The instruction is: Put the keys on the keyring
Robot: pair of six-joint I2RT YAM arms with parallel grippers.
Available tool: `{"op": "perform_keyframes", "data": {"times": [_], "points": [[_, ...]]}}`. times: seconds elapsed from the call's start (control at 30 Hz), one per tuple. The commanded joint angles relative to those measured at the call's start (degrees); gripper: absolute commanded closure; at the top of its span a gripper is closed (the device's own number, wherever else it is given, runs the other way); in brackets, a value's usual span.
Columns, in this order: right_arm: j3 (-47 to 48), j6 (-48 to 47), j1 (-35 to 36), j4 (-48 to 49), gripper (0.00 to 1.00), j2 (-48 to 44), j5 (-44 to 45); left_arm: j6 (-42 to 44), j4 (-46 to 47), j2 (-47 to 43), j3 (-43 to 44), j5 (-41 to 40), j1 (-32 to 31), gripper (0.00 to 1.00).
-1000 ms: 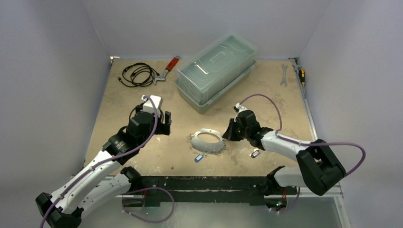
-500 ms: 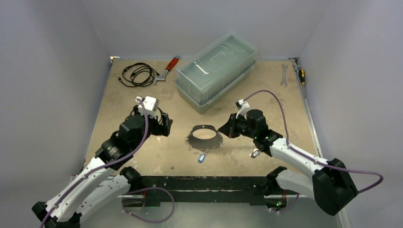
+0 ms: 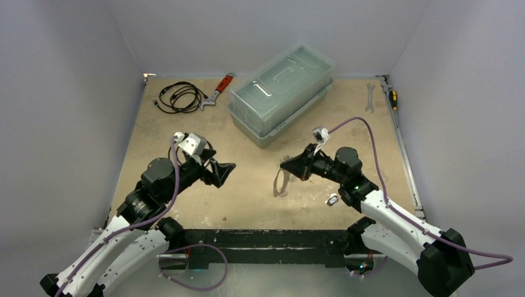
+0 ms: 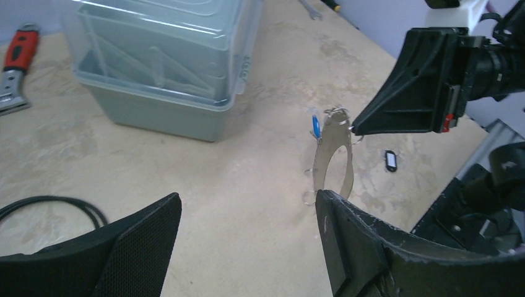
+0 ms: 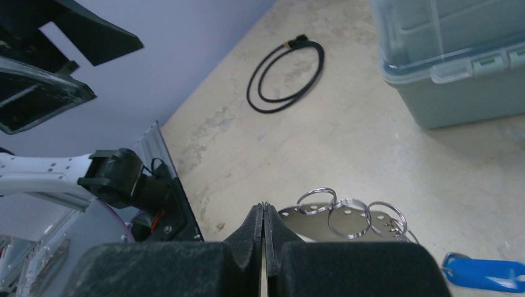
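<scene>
The keyring is a thin silver hoop hanging edge-on above the table. My right gripper is shut on its top rim. In the right wrist view the fingertips pinch the rim, with the holed band and small split rings beside them. The blue-tagged key hangs from the hoop's top and shows in the right wrist view. The dark-tagged key lies on the table below the right arm, also in the left wrist view. My left gripper is open and empty, pointing at the hoop from the left.
A clear lidded plastic box stands at the back centre. A coiled black cable and a red-handled wrench lie back left. A small wrench and a screwdriver lie back right.
My right gripper has lifted the hoop from flat on the table to hanging upright, and the blue key went up with it. My left gripper has swung to point right at the hoop.
</scene>
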Motion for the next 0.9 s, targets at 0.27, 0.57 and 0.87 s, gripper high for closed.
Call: {"op": "perform_keyframes", "data": {"times": [0.27,0.57,0.87], "points": [[-3.3,5.6,0.2,22.5,1.00,-4.4,-13.1,-4.0,13.1,0.3,-2.9,20.6,0.4,0.30],[-8.1,17.2,0.2,43.6,1.00,-2.8,-14.4,-11.9,25.8,0.8,-7.2,20.7,0.4,0.35],[-10.8,28.0,0.2,61.1,1.00,1.6,-7.6,-21.8,42.8,0.2,-13.4,20.6,0.3,0.45]]}}
